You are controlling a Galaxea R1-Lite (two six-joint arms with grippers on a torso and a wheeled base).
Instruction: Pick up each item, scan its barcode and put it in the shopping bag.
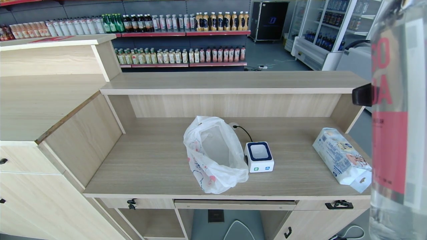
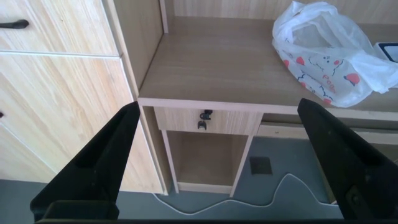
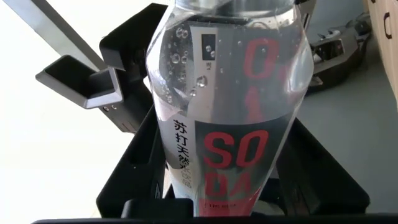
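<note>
Right gripper (image 3: 227,186) grasping soda bottle (image 3: 230,81); left gripper (image 2: 217,162) released; shopping bag (image 1: 213,160) beside scanner (image 1: 259,156)

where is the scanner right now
In the head view the scanner sits near the middle of the counter, close against the right side of the bag. The pack lies farther right.

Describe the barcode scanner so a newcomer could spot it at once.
Start at the lower surface of the wooden counter. Near its middle lies a white shopping bag; the scanner stands just beside it, on the side toward the blue-and-white packet. It alone is a small white box with a dark-framed top window and a black cable.
</note>
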